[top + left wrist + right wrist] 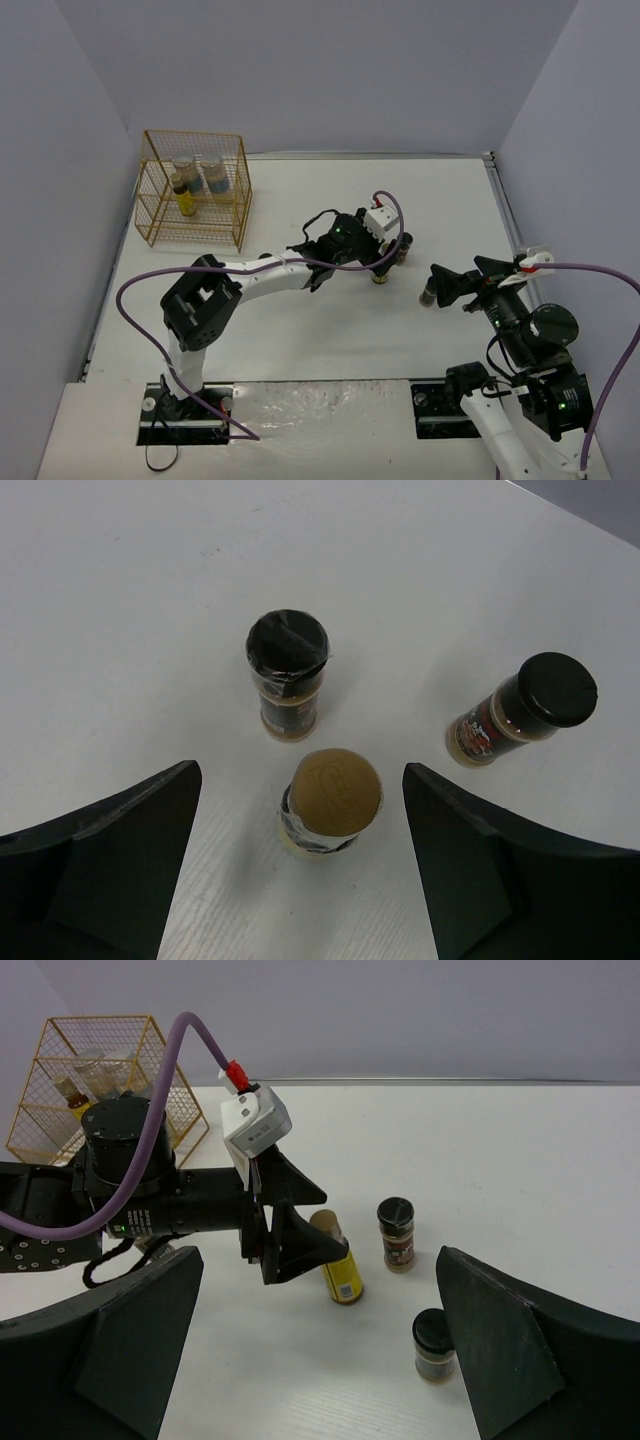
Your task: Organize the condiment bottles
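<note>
My left gripper (300,775) stands open around the yellow-labelled bottle (334,802) – its tan cap sits between my fingers (120,850) with a gap of bare surface (120,600) on either side, so nothing is gripped. Just beyond the bottle stands one black-lidded jar (288,672), upright. Off to the right of that gripper, well apart from the bottle, is the second black-lidded jar (522,710). To the left and ahead the surface runs on white and open, and its far edge shows only at the upper right corner of the left wrist view.

My right gripper (318,1260) is spread wide and holds nothing. The second jar stands well below and beyond it, clear of its fingers.

Far off behind my left gripper, at the back left of the surface, the gold wire rack (160,215) holds two pale blue-labelled jars (214,176) and another yellow bottle (185,201).
</note>
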You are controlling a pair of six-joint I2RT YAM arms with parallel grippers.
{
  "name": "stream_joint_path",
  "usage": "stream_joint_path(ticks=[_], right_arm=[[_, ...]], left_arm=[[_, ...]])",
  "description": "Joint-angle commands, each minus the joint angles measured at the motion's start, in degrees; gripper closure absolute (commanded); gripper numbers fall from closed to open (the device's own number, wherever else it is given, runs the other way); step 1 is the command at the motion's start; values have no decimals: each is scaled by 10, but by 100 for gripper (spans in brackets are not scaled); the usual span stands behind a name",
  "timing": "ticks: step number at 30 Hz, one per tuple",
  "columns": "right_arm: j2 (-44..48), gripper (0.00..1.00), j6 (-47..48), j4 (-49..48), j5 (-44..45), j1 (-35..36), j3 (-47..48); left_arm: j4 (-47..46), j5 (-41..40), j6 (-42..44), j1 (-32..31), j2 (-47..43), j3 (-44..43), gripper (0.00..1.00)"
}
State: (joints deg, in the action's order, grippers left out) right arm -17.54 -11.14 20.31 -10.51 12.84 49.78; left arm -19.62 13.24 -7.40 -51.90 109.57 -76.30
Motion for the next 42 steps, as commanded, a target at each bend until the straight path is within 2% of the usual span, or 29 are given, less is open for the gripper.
stream_joint_path(ticks=[1,5,12,17,22,27,34,37,42], right_arm=[[-6,0,-4,-35,8,2,20],[-6,0,-4,-35,8,2,19],[-8,0,-3,-35,6,2,20],[-8,0,-2,-35,5,3,18],[-9,0,-1,-35,5,3,16],[-12,0,-1,-36,7,3,15],[-18,0,5,-45,7,3,11],[-21,0,3,-54,7,2,5],[-23,0,-2,-69,-6,3,-6]], left_arm=[[-40,-2,11,-11,-7,-43,32],[-41,-3,10,-14,-1,-46,43],[-37,-10,8,-15,-7,-39,83],[-31,-51,14,-14,-62,-13,100],[21,-105,28,2,-158,-1,100],[107,-158,19,54,-240,-8,100],[172,-182,18,203,-341,-10,100],[178,-196,10,293,-358,-9,100],[172,-186,1,384,-358,-22,100]])
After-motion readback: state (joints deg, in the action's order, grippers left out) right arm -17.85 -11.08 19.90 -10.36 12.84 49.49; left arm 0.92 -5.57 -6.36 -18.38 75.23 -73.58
